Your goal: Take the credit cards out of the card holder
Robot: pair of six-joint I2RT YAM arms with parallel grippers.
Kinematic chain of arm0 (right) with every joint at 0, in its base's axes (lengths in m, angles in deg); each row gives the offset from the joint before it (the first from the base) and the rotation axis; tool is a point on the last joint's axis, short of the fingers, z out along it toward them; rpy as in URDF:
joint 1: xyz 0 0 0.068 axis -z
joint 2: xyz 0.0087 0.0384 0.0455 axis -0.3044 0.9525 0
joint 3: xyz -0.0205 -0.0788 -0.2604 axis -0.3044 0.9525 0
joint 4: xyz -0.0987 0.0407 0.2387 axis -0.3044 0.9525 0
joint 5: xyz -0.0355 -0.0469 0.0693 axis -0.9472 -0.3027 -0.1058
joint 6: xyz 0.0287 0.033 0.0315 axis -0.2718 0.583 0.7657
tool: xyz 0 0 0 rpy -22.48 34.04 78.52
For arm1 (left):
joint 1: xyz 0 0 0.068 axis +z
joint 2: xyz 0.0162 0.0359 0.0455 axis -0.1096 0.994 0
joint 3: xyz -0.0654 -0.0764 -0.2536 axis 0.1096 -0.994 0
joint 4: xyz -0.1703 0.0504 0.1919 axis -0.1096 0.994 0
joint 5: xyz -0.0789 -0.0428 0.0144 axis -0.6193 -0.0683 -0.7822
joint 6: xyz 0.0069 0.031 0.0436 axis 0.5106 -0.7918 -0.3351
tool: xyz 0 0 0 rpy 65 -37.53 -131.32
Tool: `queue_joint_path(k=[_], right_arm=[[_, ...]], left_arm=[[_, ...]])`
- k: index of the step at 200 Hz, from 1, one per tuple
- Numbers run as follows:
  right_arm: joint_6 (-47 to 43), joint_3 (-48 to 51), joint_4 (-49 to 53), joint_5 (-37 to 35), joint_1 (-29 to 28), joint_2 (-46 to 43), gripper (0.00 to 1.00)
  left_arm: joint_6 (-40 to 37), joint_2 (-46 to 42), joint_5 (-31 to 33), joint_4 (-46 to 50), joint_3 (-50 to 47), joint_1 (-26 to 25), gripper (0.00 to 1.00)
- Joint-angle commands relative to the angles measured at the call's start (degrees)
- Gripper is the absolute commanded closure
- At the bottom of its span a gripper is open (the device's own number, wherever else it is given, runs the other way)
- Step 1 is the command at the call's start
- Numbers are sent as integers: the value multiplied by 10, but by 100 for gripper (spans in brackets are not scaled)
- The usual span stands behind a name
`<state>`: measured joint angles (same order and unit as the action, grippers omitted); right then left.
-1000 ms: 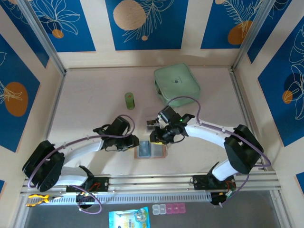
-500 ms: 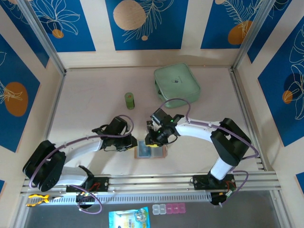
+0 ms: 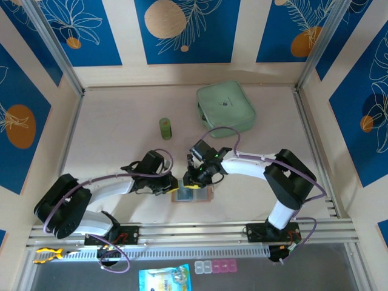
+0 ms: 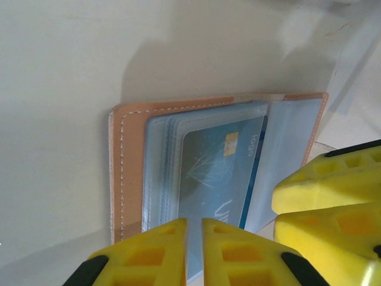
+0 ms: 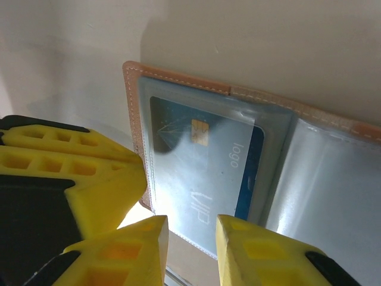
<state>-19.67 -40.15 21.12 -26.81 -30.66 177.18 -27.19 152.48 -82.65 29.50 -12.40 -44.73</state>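
The card holder (image 3: 194, 194) lies open on the table near the front edge, tan border (image 4: 128, 167) around grey-blue clear pockets (image 5: 178, 80). A blue credit card (image 4: 217, 173) with a gold chip sits inside a left-hand pocket (image 5: 196, 161); other cards are hidden behind it. My left gripper (image 3: 171, 185) is at the holder's left edge, its yellow jaws (image 4: 194, 250) closed to a thin slit on the pocket leaf's rim. My right gripper (image 3: 193, 180) hovers over the same leaf from the far side, open (image 5: 191, 250), its fingers straddling the pocket's edge.
A mint-green zip case (image 3: 225, 108) lies at the back right and a small green cylinder (image 3: 165, 128) stands behind the left arm. Both grippers crowd together over the holder; the right one's fingers (image 4: 321, 196) sit close beside the left's.
The left jaws have narrowed onto the pocket leaf. The right gripper has moved left and down onto the holder. The holder has stayed in place.
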Motion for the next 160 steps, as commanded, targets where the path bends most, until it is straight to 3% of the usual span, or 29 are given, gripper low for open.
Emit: queue_joint_path(k=[1,160], right_arm=[[7,4,3,0,-4,6,71],[-1,-4,14,-13,-14,37,74]], left_arm=[[11,15,-20,-24,0,-5,88],[-3,27,-2,4,-7,-9,90]])
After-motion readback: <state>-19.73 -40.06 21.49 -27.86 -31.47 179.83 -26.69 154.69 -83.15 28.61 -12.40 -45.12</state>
